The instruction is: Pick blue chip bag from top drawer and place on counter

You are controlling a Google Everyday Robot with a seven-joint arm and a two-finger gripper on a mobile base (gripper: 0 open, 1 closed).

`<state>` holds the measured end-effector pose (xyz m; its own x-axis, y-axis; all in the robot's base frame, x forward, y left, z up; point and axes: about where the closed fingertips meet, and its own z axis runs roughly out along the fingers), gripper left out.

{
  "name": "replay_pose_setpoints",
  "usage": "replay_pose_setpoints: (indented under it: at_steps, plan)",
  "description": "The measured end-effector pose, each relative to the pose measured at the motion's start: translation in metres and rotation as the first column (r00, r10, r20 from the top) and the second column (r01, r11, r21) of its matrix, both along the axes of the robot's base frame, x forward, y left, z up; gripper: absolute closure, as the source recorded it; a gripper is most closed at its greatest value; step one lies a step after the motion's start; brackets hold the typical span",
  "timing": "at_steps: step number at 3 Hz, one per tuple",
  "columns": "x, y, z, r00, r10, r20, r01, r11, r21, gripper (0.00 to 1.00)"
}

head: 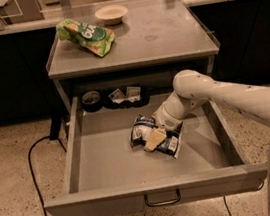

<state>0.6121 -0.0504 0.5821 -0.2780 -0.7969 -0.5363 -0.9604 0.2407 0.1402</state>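
The blue chip bag [139,131] lies crumpled on the floor of the open top drawer [97,161], right of its middle. My gripper [154,138] is down inside the drawer, resting on the middle of the bag, and the white arm [224,94] comes in from the right over the drawer's side wall. The drawer is pulled fully out, and its small dark wire handle [162,198] shows on the front panel. The counter [164,35] is the grey top directly above the drawer.
A green-and-white snack bag [86,36] and a pale bowl [111,13] sit on the counter's left and back. A black round object [92,100] and small packets [125,95] lie at the drawer's back. A cable [32,166] runs across the floor on the left.
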Motion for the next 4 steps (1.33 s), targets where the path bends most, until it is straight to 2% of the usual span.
replay_pose_setpoints:
  at_steps: [2, 3, 4]
  plan:
    - [0.000, 0.000, 0.007, 1.0000, 0.000, 0.000, 0.000, 1.000, 0.000, 0.84]
    - [0.000, 0.000, 0.012, 1.0000, 0.000, 0.000, 0.000, 1.000, 0.000, 1.00]
    - [0.000, 0.000, 0.015, 1.0000, 0.000, 0.000, 0.000, 1.000, 0.000, 1.00]
